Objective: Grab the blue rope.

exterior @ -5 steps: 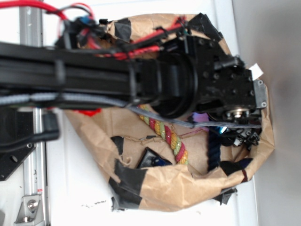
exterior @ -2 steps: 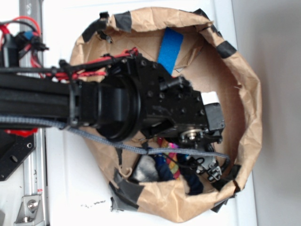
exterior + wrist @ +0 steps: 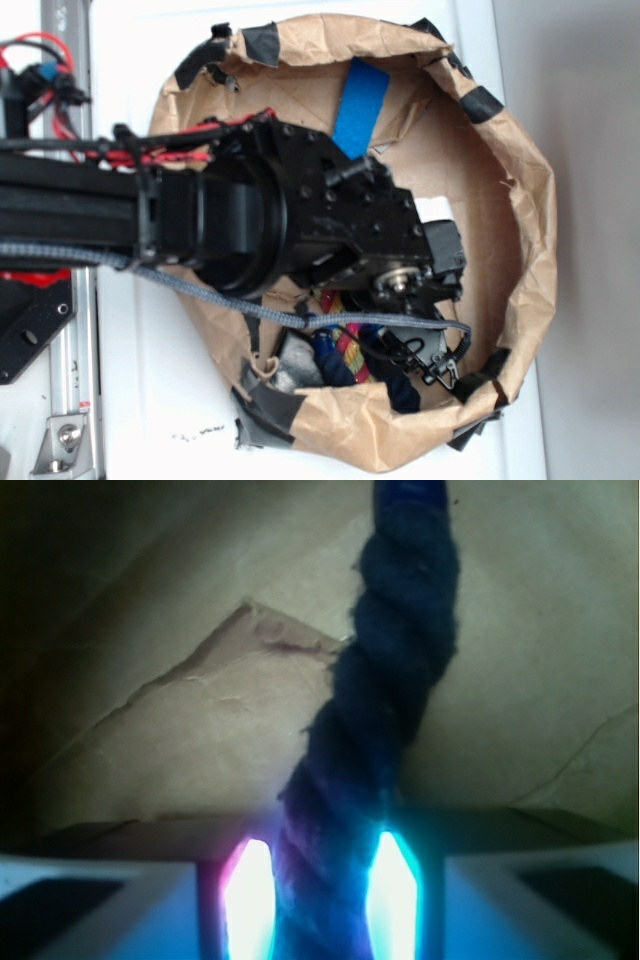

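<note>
Black robot gripper (image 3: 430, 352) clamped on the thick twisted dark navy rope (image 3: 375, 710), low inside the crumpled brown paper bowl (image 3: 530, 200). Since 0.4 s ago the arm shifted slightly left; rope now beside the multicoloured braided rope (image 3: 345, 350). Flat bright blue strip (image 3: 358, 105) unmoved.

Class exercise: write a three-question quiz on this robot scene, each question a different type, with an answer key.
1. True or false: the blue rope runs between the gripper fingers in the wrist view.
2. Multiple choice: the flat bright blue piece lies on A) the white table, B) the brown paper bowl, C) the arm.
3. Fill in: beside the dark rope lies a ____ rope.

Key: 1 true; 2 B; 3 multicoloured.
</note>
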Motion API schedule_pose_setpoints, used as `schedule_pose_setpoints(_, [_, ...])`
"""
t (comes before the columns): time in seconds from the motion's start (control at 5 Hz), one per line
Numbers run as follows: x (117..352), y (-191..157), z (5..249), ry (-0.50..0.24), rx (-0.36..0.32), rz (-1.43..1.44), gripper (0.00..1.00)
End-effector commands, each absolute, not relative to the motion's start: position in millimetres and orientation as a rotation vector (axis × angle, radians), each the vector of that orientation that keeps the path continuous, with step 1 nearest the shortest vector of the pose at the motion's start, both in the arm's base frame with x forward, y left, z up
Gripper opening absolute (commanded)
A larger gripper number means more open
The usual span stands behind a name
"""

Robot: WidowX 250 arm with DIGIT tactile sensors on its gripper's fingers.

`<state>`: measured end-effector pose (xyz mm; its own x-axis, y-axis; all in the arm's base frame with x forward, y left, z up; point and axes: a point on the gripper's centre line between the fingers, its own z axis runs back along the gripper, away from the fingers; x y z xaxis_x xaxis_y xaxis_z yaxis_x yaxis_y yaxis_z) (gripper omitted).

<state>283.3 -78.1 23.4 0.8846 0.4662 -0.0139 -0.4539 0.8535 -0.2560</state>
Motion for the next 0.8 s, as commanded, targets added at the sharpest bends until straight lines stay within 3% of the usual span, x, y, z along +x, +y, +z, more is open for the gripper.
schedule_pose_setpoints(0.0, [293, -20, 110, -0.238, -0.039, 0.201, 0.0])
schedule_pose_setpoints(0.2, [302, 3, 158, -0.192, -0.059, 0.138, 0.0])
schedule_pose_setpoints(0.4, [297, 3, 187, -0.199, -0.095, 0.115, 0.0])
schedule_pose_setpoints(0.6, [295, 6, 189, -0.18, -0.073, 0.057, 0.0])
